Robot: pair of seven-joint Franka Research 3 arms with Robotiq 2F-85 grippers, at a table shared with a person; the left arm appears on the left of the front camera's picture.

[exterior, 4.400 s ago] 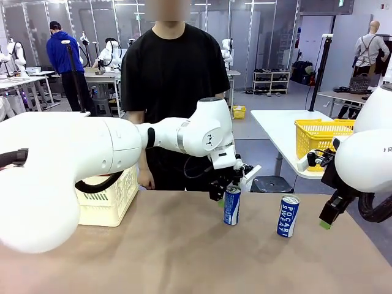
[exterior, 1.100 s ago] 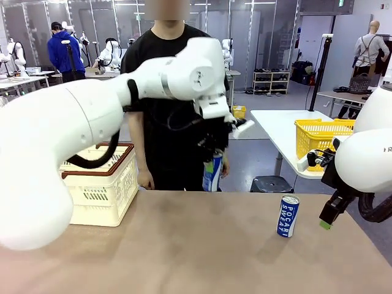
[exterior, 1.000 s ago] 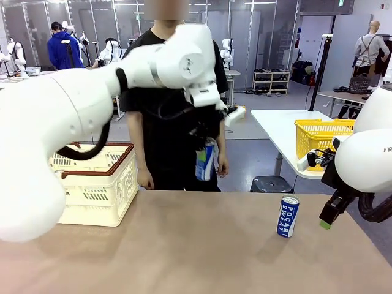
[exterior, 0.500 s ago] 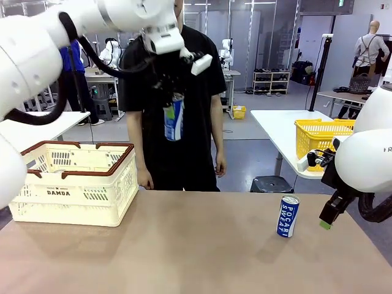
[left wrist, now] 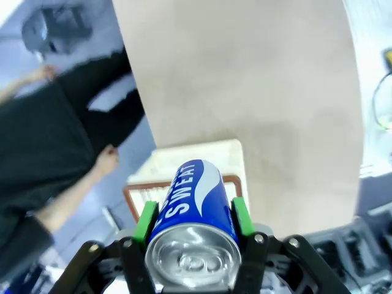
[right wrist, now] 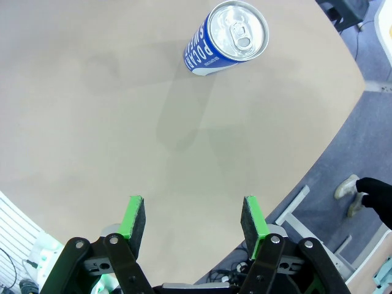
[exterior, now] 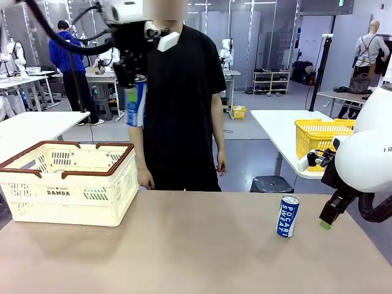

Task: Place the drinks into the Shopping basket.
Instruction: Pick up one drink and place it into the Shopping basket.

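Hanging high over the surface (exterior: 196, 251), the left gripper (exterior: 133, 81) is clenched on a blue Pocari Sweat can (exterior: 136, 107). From the front the can is upright, above the right-hand edge of the Shopping basket (exterior: 92, 196). This cream basket with a brown rim sits at the surface's left end, its floor hidden from the front. A second blue can (exterior: 288, 215) stands upright toward the right, near the right gripper (exterior: 326, 220), whose jaws stand apart, grasping nothing.

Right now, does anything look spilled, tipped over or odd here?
Nothing stands out. The left gripper holds one blue can in the air, a second can stands upright on the table, and the basket sits level.
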